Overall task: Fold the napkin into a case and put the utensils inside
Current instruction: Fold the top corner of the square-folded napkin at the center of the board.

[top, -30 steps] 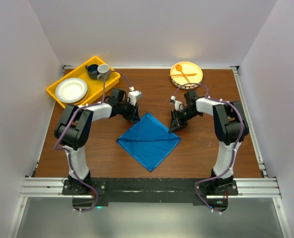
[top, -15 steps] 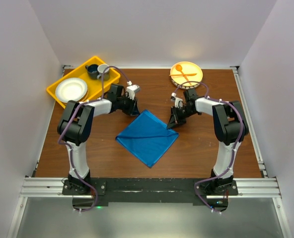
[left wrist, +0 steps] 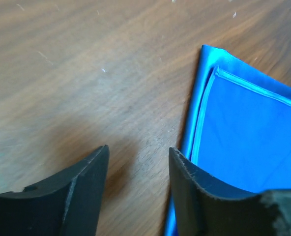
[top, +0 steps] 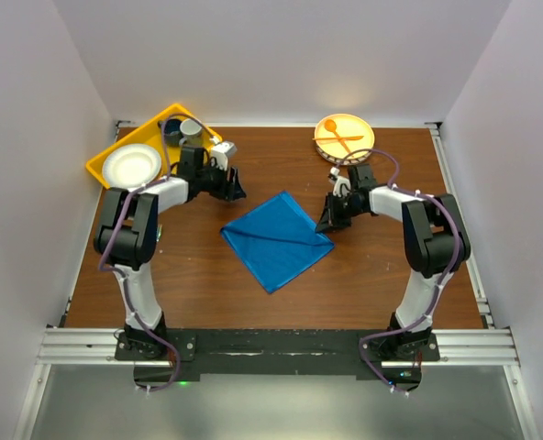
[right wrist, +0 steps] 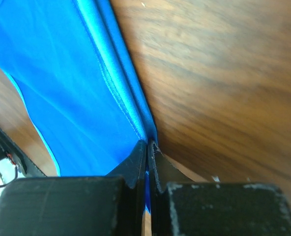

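The bright blue napkin (top: 276, 240) lies folded in a diamond on the brown table; two stacked layers show along its edge (left wrist: 244, 128). My left gripper (top: 236, 191) is open, up-left of the napkin and apart from it. In the left wrist view its fingers (left wrist: 138, 152) have only bare wood between them. My right gripper (top: 328, 223) is shut on the napkin's right edge; the hem (right wrist: 62, 83) runs into the closed jaws (right wrist: 148, 142). The utensils are on the yellow plate.
A yellow tray (top: 100, 171) at the back left holds a white plate (top: 131, 166) and a cup (top: 190, 126). A yellow plate (top: 364, 132) at the back right carries an orange plastic spoon and fork (top: 338, 137). White walls stand on three sides.
My left gripper has opened and drawn back up-left, off the napkin's top corner. The right gripper has shut on the napkin's right edge, and the cloth has shifted slightly right.
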### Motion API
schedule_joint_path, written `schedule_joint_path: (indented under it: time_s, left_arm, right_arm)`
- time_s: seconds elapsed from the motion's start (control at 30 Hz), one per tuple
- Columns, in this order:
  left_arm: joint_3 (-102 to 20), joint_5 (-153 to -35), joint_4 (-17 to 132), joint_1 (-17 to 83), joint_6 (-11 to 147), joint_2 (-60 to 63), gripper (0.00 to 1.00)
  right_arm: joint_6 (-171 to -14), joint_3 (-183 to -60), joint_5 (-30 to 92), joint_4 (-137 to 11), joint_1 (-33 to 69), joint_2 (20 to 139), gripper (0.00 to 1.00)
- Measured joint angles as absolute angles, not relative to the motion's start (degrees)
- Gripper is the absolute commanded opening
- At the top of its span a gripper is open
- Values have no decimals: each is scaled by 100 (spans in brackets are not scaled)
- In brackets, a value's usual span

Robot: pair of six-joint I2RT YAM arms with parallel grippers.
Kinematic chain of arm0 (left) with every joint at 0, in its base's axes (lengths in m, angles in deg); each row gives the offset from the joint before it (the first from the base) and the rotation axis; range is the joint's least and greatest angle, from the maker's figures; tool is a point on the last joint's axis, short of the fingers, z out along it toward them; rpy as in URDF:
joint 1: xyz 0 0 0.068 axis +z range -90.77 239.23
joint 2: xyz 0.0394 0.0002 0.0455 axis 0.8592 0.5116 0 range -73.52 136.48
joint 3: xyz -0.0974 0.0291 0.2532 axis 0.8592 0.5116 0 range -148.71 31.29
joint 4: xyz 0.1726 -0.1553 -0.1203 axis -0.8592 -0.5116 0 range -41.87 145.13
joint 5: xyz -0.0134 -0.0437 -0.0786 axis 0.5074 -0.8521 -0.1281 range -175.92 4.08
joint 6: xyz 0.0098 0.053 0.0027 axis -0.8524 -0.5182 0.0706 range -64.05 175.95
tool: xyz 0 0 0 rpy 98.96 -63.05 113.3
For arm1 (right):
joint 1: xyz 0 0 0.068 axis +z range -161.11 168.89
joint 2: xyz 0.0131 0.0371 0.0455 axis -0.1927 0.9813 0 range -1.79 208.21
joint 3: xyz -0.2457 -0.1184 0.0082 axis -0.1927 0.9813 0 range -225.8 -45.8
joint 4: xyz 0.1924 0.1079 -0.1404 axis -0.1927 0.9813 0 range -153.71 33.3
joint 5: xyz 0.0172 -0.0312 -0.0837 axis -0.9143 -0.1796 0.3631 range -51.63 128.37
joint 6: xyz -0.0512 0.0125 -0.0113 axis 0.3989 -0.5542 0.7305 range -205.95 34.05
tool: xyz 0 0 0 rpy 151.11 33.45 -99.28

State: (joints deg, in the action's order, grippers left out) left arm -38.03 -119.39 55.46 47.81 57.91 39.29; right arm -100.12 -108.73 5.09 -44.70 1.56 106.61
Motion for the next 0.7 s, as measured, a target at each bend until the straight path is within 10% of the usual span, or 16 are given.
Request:
schedule_joint_path:
  time_s: [0.1,0.3,0.7]
  left_arm:
    - [-3746,-12134,5575,4851,5852,3549,69]
    - [-3302,-12811,5837,4842,6268,2331,68]
    - [-2151,-13395,6613,4392,7758,1892,25]
  right_arm:
    - [-10062,-10819,540,-4459,134,10559,42]
    - [-9748,-11066,522,-4035,134,10084,62]
    - [-9236,-11625,-188,-3779,479,9514,40]
